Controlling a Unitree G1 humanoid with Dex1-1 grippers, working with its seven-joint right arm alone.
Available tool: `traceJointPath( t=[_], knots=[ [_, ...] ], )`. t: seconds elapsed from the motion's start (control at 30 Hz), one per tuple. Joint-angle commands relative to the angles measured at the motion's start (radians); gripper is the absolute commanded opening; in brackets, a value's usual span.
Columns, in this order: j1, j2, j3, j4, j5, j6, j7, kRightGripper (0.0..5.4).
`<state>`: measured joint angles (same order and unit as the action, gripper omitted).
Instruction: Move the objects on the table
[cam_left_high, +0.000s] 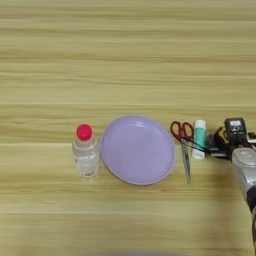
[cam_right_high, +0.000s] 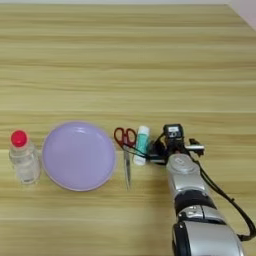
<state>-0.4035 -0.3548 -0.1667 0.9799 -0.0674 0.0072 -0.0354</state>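
A small clear bottle (cam_left_high: 86, 156) with a red cap stands upright at the left. Just to its right lies the round lilac plate (cam_left_high: 138, 150), with nothing on it. Right of the plate, red-handled scissors (cam_left_high: 184, 145) lie with the blades pointing towards me. A white-green glue stick (cam_left_high: 199, 139) lies just to the right of them. My right gripper (cam_right_high: 157, 150) comes in from the bottom right on its silver forearm (cam_right_high: 187, 185) and sits right beside the glue stick (cam_right_high: 141, 145). A thin black cord runs from the black and yellow thing by the gripper across the glue stick's lower end.
The light wood table (cam_left_high: 125, 60) stretches wide behind the row of things. A black cable (cam_right_high: 225, 197) loops along the right of the forearm. The table's far right corner (cam_right_high: 235, 7) shows in the right eye view.
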Motion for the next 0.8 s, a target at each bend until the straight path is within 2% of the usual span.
traceJointPath(
  t=[0.03, 0.2, 0.47, 0.63, 0.8],
  knots=[
    [-0.043, -0.053, -0.02, -0.088, 0.009, -0.043, -0.022, 5.37],
    [-0.028, -0.048, -0.035, -0.136, 0.02, -0.057, -0.032, 5.37],
    [0.002, -0.017, -0.054, -0.252, 0.056, -0.122, -0.017, 5.37],
    [0.023, 0.008, -0.049, -0.327, 0.088, -0.17, 0.024, 5.37],
    [0.06, 0.05, -0.034, -0.422, 0.111, -0.187, 0.073, 5.37]
  ],
)
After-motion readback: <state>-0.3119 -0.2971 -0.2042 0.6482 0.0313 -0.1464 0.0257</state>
